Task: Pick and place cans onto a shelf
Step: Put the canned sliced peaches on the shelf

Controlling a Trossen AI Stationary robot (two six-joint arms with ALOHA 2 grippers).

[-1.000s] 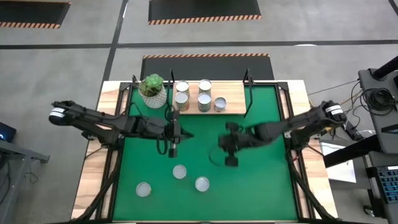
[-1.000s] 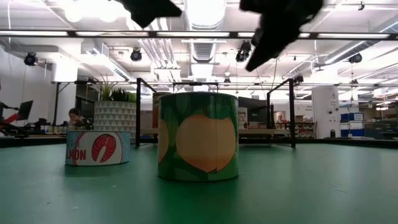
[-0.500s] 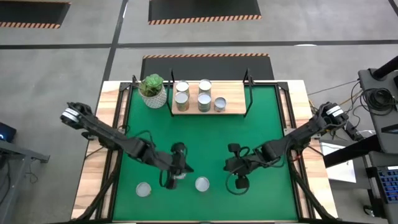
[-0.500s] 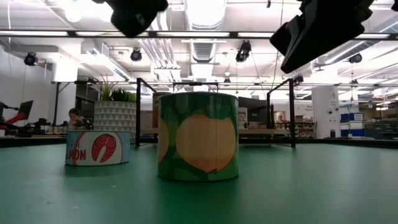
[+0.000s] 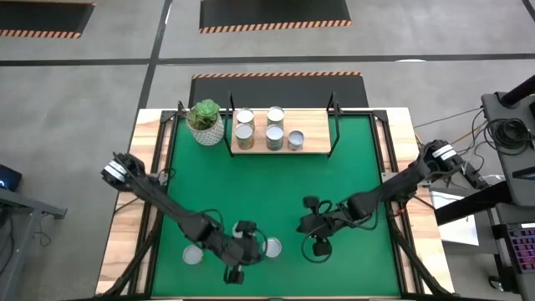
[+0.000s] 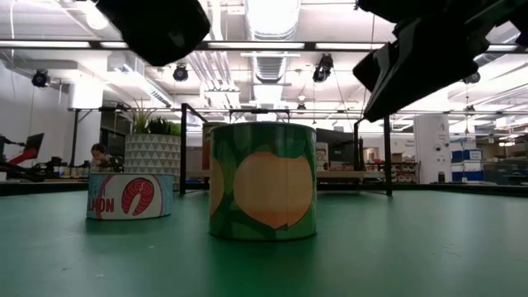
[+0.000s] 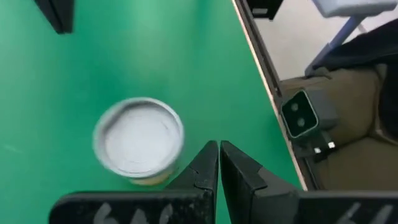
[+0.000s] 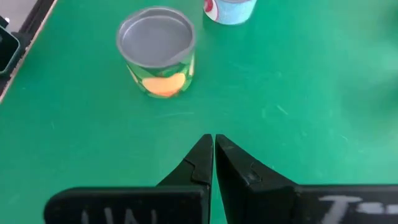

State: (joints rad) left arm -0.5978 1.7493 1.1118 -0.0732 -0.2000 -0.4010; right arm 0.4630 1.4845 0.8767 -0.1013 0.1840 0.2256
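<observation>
Several cans (image 5: 275, 116) stand on the shelf (image 5: 313, 144), a light-wood board with black posts at the far edge. On the green mat near the front, a green can with a peach picture (image 5: 272, 247) (image 8: 157, 50) (image 6: 264, 181) stands upright. A short salmon can (image 6: 129, 195) (image 8: 230, 9) and a silver-topped can (image 5: 193, 255) stand nearby. My left gripper (image 5: 257, 252) (image 7: 217, 155) hovers shut right beside the green can (image 7: 138, 140); no contact shows. My right gripper (image 5: 299, 227) (image 8: 213, 149) is shut over the mat, pointing at the green can from the right.
A white pot with a green plant (image 5: 205, 121) stands left of the shelf. The mat's near edge with a small camera (image 7: 301, 118) lies close to my left gripper. Bare mat (image 5: 351, 176) stretches between the shelf and the front cans.
My left gripper has swung from the middle of the mat toward the near edge and come down beside the front cans, turning as it went. My right gripper has moved toward the near edge and lower. Both stayed shut. The cans have not moved.
</observation>
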